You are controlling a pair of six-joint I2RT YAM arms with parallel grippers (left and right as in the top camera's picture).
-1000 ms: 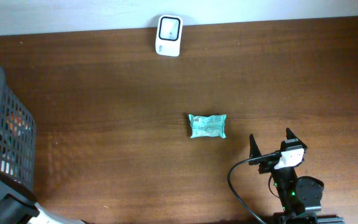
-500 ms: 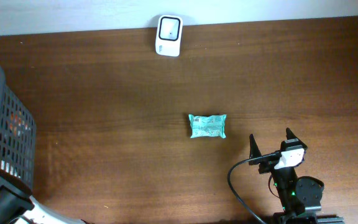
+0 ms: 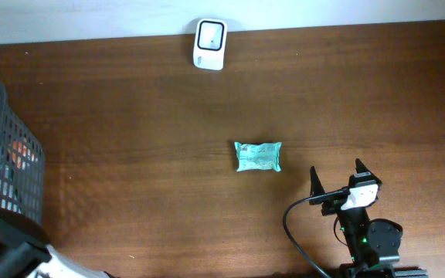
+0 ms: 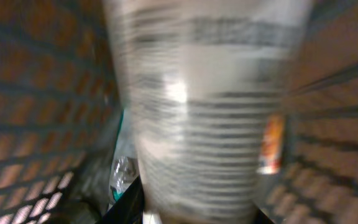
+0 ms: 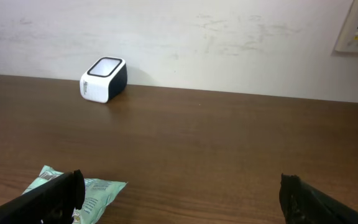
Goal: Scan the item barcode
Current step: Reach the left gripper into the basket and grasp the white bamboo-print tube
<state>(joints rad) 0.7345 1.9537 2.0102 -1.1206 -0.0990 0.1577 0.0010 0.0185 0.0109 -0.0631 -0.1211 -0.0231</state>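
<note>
Nothing scanned yet on our end. Our left gripper [image 4: 194, 211] is down in the black mesh basket [image 3: 29, 177], right up against a blurry white pack with printed lines [image 4: 210, 112]. We can't tell if its fingers have clamped. Our right gripper [image 3: 337, 174] sits spread wide, empty. The white boxy scanner [image 3: 209, 44] is well apart across the brown wooden table [image 3: 130, 116], with a teal crinkly packet [image 3: 258, 156] lying nearer to us.

1. Dark brown wooden table [image 3: 130, 116], with a pale wall along its 12 o'clock edge.
2. At 12 o'clock, at the edge: white scanner [image 3: 209, 44].
3. Near centre, toward 4 o'clock: teal packet [image 3: 258, 157], lying flat.
4. At 9 o'clock: black mesh basket [image 3: 31, 181].
</note>
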